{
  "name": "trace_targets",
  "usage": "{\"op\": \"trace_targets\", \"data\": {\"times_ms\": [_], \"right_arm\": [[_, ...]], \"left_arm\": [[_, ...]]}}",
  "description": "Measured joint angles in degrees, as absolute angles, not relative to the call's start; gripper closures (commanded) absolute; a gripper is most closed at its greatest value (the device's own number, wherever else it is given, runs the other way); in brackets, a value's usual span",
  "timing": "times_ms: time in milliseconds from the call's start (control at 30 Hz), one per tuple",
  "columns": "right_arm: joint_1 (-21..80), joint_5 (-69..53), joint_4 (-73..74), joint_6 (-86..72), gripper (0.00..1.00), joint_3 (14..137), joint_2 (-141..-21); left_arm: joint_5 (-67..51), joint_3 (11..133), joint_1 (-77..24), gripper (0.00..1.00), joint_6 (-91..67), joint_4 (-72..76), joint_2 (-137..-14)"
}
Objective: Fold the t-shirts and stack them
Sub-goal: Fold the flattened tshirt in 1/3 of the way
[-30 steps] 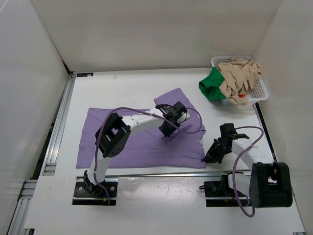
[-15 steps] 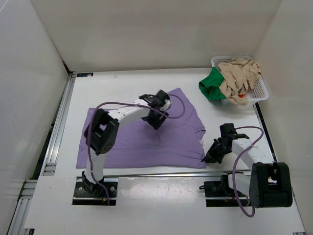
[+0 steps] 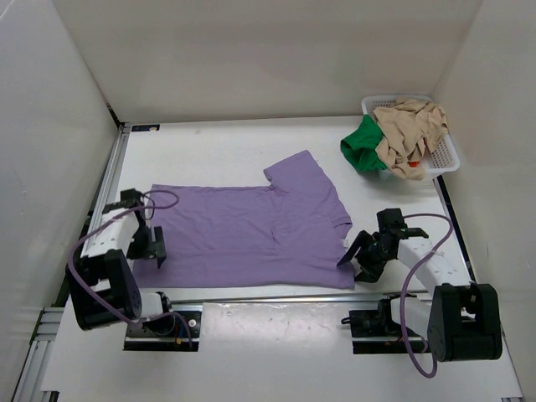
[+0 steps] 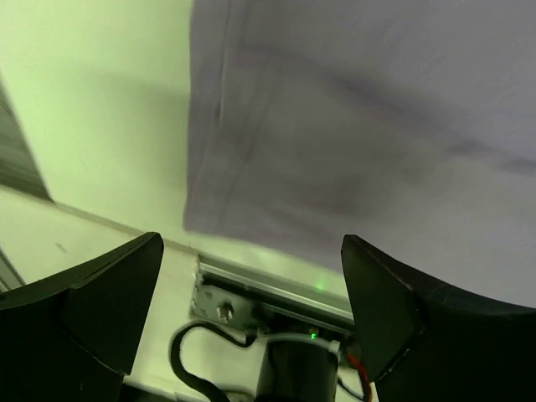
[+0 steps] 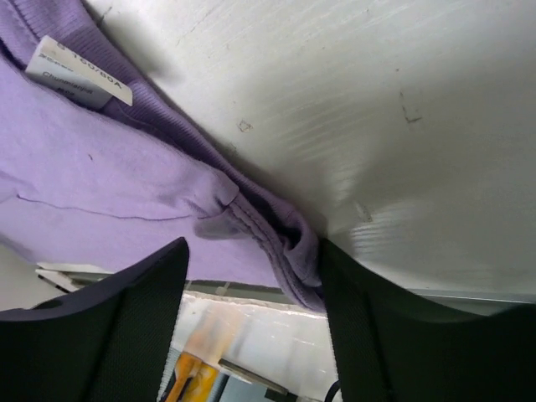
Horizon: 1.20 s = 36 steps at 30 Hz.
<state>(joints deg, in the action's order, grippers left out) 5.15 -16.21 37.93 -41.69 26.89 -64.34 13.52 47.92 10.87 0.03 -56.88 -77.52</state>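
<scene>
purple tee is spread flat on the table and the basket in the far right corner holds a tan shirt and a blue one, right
Not quite. The one next to the tan shirt in the basket is a green shirt, not blue; the top external view shows it. The purple tee is indeed spread flat on the table.

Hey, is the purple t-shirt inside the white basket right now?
No, the purple t-shirt lies spread flat on the table, apart from the basket.

A flat white tabletop surface sits boxed in by plain white panel walls at back, left and right; a grey slotted aluminium rail runs along its left edge; lighting is even, shadows soft.
</scene>
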Motion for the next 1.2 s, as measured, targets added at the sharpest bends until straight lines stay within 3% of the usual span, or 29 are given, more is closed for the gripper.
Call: {"op": "trace_targets", "data": {"times_ms": [300, 433, 533, 567, 667, 700, 733, 833, 1167, 1200], "right_arm": [[10.48, -10.76, 40.60, -43.09, 0.27, 27.49, -62.28], [14.28, -7.81, 41.56, -44.60, 0.34, 27.77, -62.22], [16.01, -6.28, 42.50, -45.19, 0.50, 27.81, -62.24], [16.29, -5.82, 42.81, -45.36, 0.64, 27.75, -62.37], [16.51, -5.08, 43.88, -45.76, 0.93, 27.53, -63.33], [16.53, -5.15, 43.99, -45.91, 0.98, 27.53, -63.72], [16.53, -5.23, 43.94, -46.13, 1.00, 27.55, -64.05], [16.62, -5.23, 44.14, -46.48, 1.00, 27.64, -64.01], [23.46, -0.51, 54.94, -54.35, 1.00, 28.77, -51.92], [23.99, -0.30, 55.86, -55.22, 1.00, 28.95, -50.89]], "left_arm": [[12.03, 36.38, 22.24, 0.01, 0.05, -54.15, -74.96], [9.61, 36.80, 23.64, 0.10, 0.45, -53.93, -76.16], [8.03, 37.12, 23.77, 0.24, 0.54, -53.76, -77.19], [7.53, 37.12, 23.90, 0.28, 0.62, -53.65, -77.38], [5.41, 37.04, 24.21, 0.45, 0.43, -53.23, -77.67], [4.89, 36.99, 24.32, 0.51, 0.36, -53.12, -77.71], [4.25, 36.93, 24.53, 0.68, 0.32, -52.99, -77.71], [2.83, 36.69, 25.34, 0.90, -0.23, -52.53, -77.67], [8.69, 32.71, 31.20, 0.90, -0.51, -53.82, -66.94], [9.06, 32.64, 31.22, 0.86, -0.49, -54.30, -66.02]]}}
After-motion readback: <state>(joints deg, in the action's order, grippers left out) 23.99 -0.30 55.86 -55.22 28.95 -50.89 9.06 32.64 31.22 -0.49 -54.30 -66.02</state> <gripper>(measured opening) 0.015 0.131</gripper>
